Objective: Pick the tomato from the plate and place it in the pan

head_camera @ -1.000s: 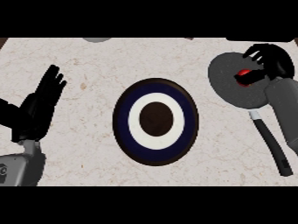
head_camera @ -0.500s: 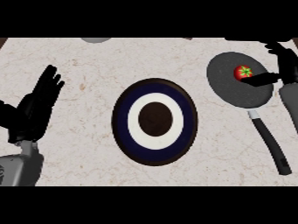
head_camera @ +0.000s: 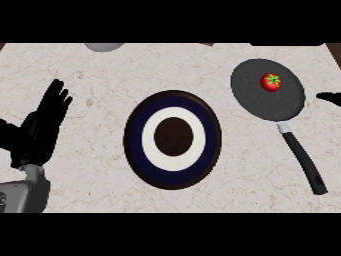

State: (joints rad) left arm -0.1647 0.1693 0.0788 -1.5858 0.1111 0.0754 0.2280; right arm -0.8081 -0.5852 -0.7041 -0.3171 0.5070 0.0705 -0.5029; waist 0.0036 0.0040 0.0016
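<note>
A red tomato (head_camera: 271, 82) with a green stem lies in the dark grey pan (head_camera: 258, 100) at the upper right. The pan's black handle (head_camera: 303, 161) runs down toward the front. The dark blue and white plate (head_camera: 174, 139) sits at the middle of the counter with nothing on it. My left hand (head_camera: 34, 130) rests open at the left, fingers up. Only a black tip of my right hand (head_camera: 340, 99) shows at the right edge, just right of the pan and clear of the tomato.
A grey round object (head_camera: 104, 47) peeks in at the counter's far edge, left of centre. The counter's dark wooden border shows at both upper corners.
My right hand let go of the tomato in the pan and pulled away to the right edge. The tomato now lies uncovered. The left hand stayed still.
</note>
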